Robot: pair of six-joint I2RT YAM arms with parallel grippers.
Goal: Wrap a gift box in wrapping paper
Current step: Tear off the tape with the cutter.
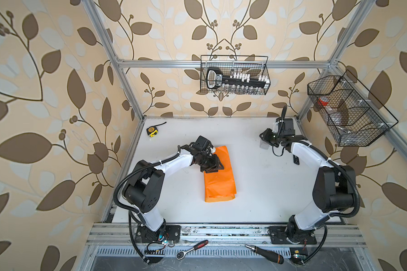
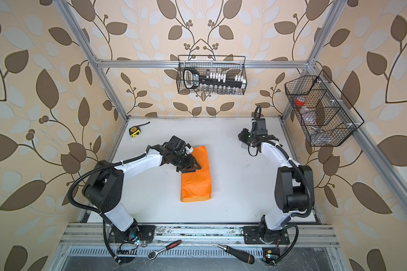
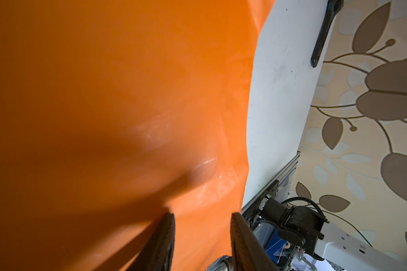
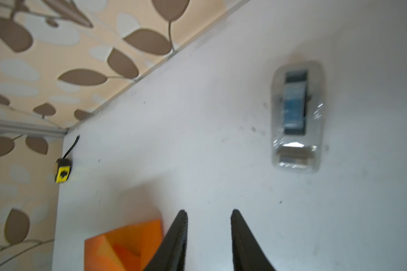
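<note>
Well, the left gripper (image 3: 202,225) has its jaws apart, tips down on the wrapping paper (image 1: 219,185) and clamped on nothing. In both top views it sits at the upper end of the orange bundle, about mid-frame. The right gripper (image 4: 208,225) is likewise spread and empty, hanging over the bare white surface (image 1: 268,187) in the upper right, near the clear tape dispenser (image 4: 296,117).

I can't see the gift box at all; my guess is that it lies inside the folded paper.

My worry is that the lower end of the bundle looks open and I see no tape on it. If the left gripper lets up, the fold may spring loose. The dispenser looks light and may skid when grabbed.

By my count there are two grippers, one paper bundle, one dispenser, one yellow tape measure (image 1: 151,131) and two wire baskets (image 1: 203,72).
</note>
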